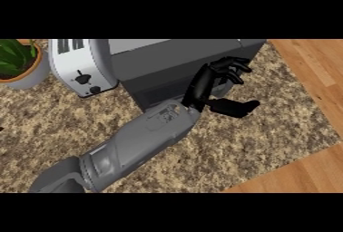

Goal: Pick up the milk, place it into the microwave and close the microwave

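Left hand being held at microwave front, 12 o'clock; fingers half-spread, nothing being gripped. Milk not being shown, possibly hidden inside. Risk: microwave being left ajar through fingers glancing off.

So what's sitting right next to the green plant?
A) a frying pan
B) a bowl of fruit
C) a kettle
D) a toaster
D: the white toaster stands just to the right of the potted plant, with the grey microwave on the toaster's other side.
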Motion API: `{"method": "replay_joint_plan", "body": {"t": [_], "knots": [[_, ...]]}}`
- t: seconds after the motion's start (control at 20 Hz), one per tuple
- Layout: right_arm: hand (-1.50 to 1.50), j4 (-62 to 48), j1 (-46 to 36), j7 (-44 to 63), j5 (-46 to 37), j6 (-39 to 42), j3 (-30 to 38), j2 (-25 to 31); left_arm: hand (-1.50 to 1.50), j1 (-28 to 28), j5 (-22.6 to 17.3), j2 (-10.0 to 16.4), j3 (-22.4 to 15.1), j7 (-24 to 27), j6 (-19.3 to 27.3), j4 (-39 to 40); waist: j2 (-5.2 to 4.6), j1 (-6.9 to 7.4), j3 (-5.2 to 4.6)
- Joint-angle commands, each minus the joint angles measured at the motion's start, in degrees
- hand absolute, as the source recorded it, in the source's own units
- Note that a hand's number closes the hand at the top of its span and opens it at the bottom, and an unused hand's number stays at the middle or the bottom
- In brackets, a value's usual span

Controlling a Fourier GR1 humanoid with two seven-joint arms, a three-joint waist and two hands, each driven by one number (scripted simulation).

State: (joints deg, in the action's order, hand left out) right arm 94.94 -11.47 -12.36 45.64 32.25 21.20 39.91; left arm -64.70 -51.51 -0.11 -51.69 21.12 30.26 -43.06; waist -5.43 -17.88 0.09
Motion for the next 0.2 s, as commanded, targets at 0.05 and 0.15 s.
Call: {"method": "replay_joint_plan", "body": {"t": [0.05, 0.15], "knots": [[-1.50, 0.9, 1.8, 0.4, 1.3, 0.2, 1.1, 0.3, -1.50, 4.0, -2.3, 6.3, 5.1, 1.0, 3.8, 9.9, -0.32, 2.36, -0.08], [-1.50, 1.6, 2.1, 1.0, 1.7, 0.1, 0.9, 0.5, -1.50, 3.9, -3.0, 6.8, 4.9, 1.5, 2.9, 9.7, -0.24, 3.17, -0.16]]}}
